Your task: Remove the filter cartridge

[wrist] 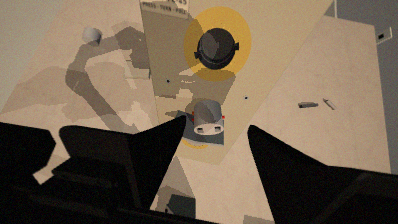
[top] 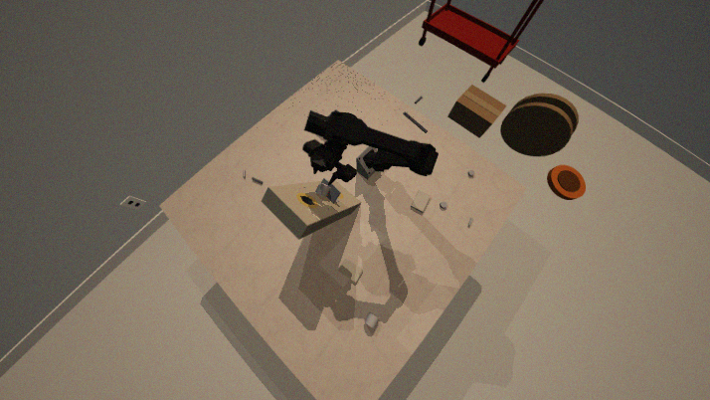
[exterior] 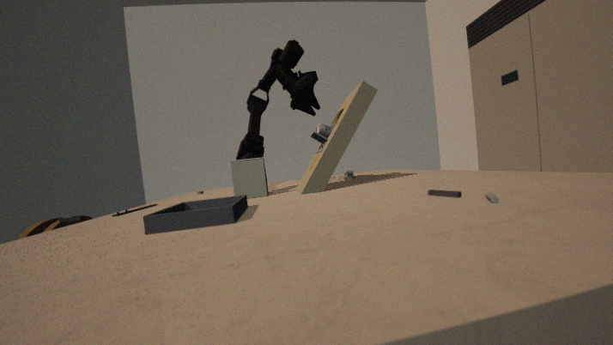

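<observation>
The grey-white cartridge is out of the round opening and sits on a small dark ledge on the face of the tilted beige panel. Its two-slotted end faces the wrist camera, with red marks at its sides. My gripper is open and empty, above the cartridge and apart from it, its fingertips to either side in the wrist view. The dark tray stands on the table; the arm hides it in the top view.
The arm's pale base block stands between tray and panel in the exterior view. A dark bar and a small grey piece lie beside the panel. A white cylinder lies beyond it.
</observation>
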### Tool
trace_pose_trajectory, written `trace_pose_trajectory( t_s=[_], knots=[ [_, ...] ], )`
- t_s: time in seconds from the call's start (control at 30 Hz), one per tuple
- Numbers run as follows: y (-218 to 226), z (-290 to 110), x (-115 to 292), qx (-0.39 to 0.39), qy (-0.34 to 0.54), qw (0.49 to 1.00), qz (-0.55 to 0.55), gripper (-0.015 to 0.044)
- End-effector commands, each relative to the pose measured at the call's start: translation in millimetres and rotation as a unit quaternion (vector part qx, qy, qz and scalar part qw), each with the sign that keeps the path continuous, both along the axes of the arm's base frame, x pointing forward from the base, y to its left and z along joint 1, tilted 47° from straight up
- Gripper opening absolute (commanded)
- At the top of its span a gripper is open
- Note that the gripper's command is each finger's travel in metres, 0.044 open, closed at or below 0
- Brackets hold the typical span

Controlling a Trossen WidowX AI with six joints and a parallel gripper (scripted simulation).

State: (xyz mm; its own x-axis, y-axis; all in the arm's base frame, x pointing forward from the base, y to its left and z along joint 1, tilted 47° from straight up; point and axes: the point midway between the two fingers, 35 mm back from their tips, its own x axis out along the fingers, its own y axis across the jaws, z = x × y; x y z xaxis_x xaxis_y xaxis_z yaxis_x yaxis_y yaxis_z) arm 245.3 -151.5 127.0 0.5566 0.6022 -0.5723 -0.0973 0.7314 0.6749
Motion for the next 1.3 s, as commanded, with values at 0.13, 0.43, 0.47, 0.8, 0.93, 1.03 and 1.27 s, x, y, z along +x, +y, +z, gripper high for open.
trace_pose_trajectory(
  t_s=[0.13,0.43,0.47,0.8,0.93,1.03,1.27],
  knots=[
    [19,-17,-13,0.030,0.065,0.997,0.014,0.0305],
    [28,-25,-6,0.029,0.065,0.997,0.014,0.0305],
    [29,-26,-5,0.029,0.065,0.997,0.014,0.0305],
    [40,-36,3,0.029,0.065,0.997,0.014,0.0305],
    [44,-40,6,0.029,0.064,0.997,0.014,0.0305],
    [48,-42,8,0.030,0.064,0.997,0.014,0.0305],
    [48,-44,8,0.026,0.064,0.997,0.015,0.0291]
  ],
)
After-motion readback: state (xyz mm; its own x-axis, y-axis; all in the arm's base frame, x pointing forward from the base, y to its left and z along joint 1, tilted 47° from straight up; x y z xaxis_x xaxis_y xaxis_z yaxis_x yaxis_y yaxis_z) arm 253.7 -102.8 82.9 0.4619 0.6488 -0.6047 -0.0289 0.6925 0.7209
